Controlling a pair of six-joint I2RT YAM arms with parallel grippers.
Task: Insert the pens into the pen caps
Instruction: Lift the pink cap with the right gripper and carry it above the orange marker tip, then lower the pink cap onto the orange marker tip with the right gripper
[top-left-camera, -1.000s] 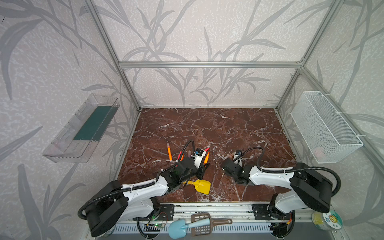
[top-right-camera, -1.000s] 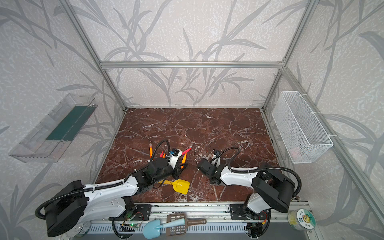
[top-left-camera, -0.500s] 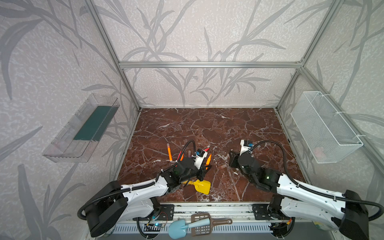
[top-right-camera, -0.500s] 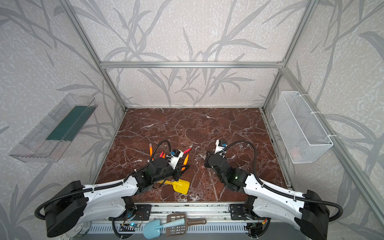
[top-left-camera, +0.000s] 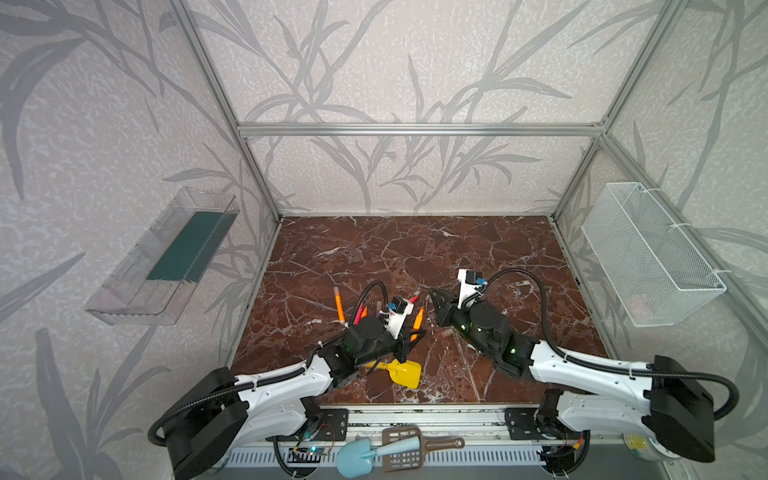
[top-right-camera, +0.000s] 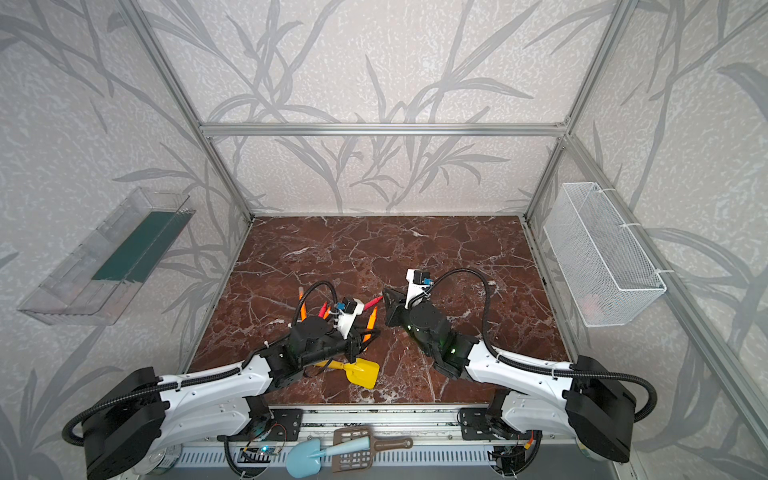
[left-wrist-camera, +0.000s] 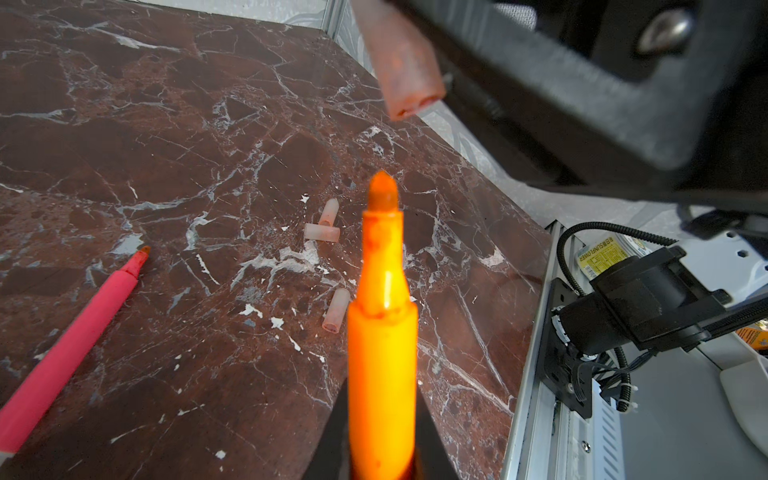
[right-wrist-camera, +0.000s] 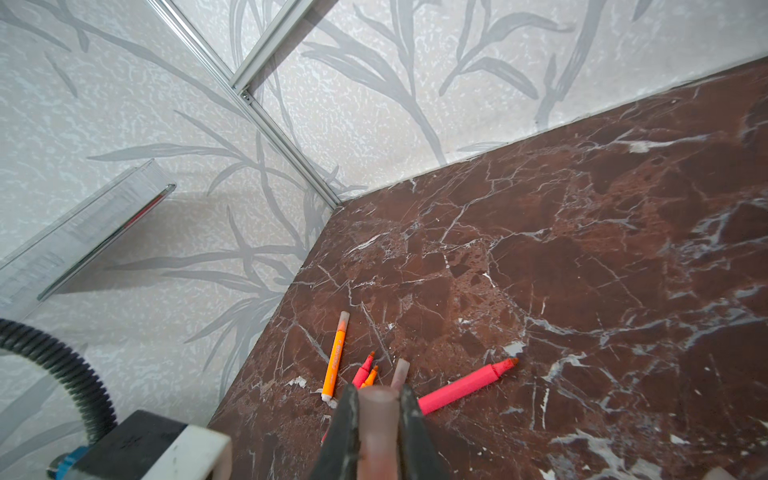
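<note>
Orange pen (left-wrist-camera: 382, 332) tip facing pen cap (left-wrist-camera: 403, 66) mouth, apart.
Left gripper (left-wrist-camera: 380, 440) pinches the pen, right gripper (right-wrist-camera: 376, 411) pinches the cap, over the marble table's (top-left-camera: 415, 249) near middle; loose caps (left-wrist-camera: 322, 232) lie on it.

Three orange pens (right-wrist-camera: 333, 361), two red-pink pens (right-wrist-camera: 461, 386), four loose pen caps (left-wrist-camera: 322, 232), one gripped cap (left-wrist-camera: 401, 66) and one yellow shovel (top-left-camera: 401, 371) are counted.

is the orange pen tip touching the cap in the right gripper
Apart. The left wrist view shows bare marble between the orange pen tip and the cap mouth.
</note>
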